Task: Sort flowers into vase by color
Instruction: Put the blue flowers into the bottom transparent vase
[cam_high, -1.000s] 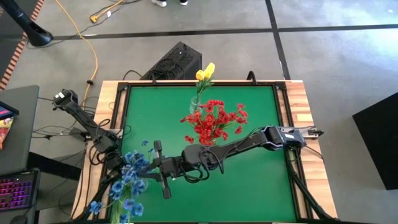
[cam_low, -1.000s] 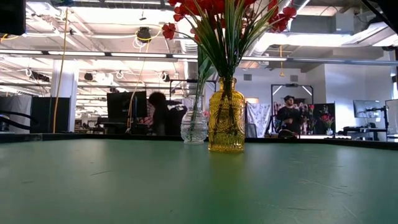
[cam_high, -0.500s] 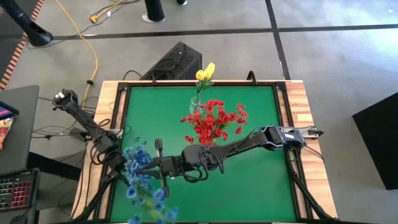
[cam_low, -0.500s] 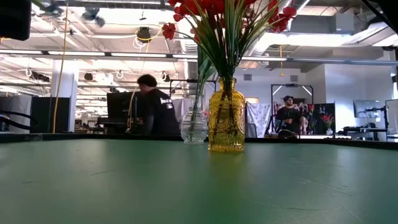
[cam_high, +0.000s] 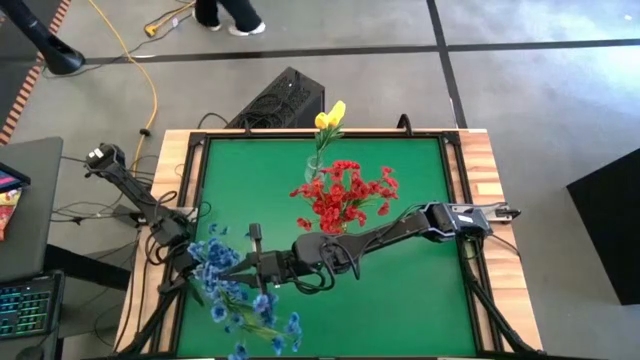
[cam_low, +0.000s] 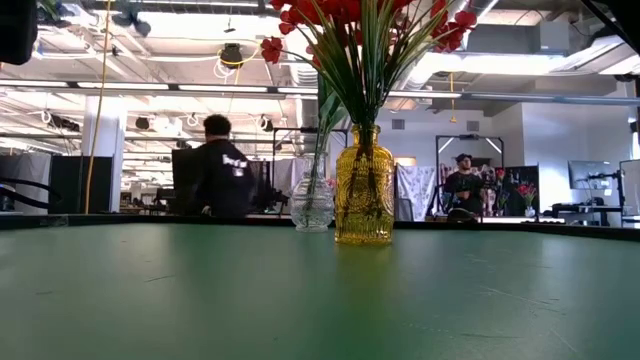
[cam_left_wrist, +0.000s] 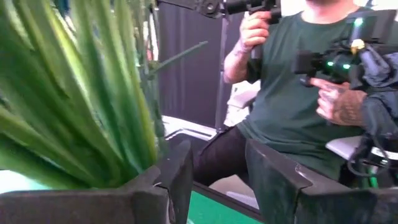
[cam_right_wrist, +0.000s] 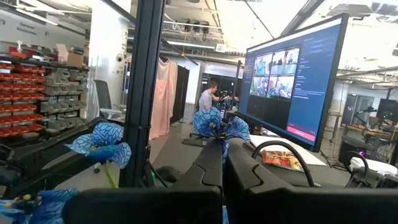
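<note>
Item one: we record a table with a green mat (cam_high: 400, 300) framed in pale wood.

Item two: near its far middle we find an amber ribbed glass vase (cam_low: 364, 187) holding a spray of small red blooms on thin green stems (cam_high: 343, 195). Just beside and behind it stands a clear glass vase (cam_low: 312, 204) with a yellow tulip-like flower (cam_high: 331, 116) leaning toward the far edge.

Item three: we note a bunch of small blue blooms on green stems (cam_high: 238, 295) over the near left part of the mat, held off the surface and fanned toward the near edge.

Item four: the right gripper (cam_high: 262, 266), on a dark arm reaching across from the right side, sits at the blue bunch. In its wrist view the two dark fingers (cam_right_wrist: 208, 163) stand nearly together with blue petals just past their tips, so we log it as closed on the blue stems.

Item five: the left gripper (cam_left_wrist: 214, 180) is at the left edge of the mat beside the same bunch. Its wrist view shows green stems (cam_left_wrist: 81, 106) pressed against one dark finger (cam_left_wrist: 177, 174) with an open gap to the other; we cannot tell whether it grips them.

Item six: we see a person in a dark green shirt (cam_left_wrist: 298, 93) seated beyond the table, holding a controller.
</note>
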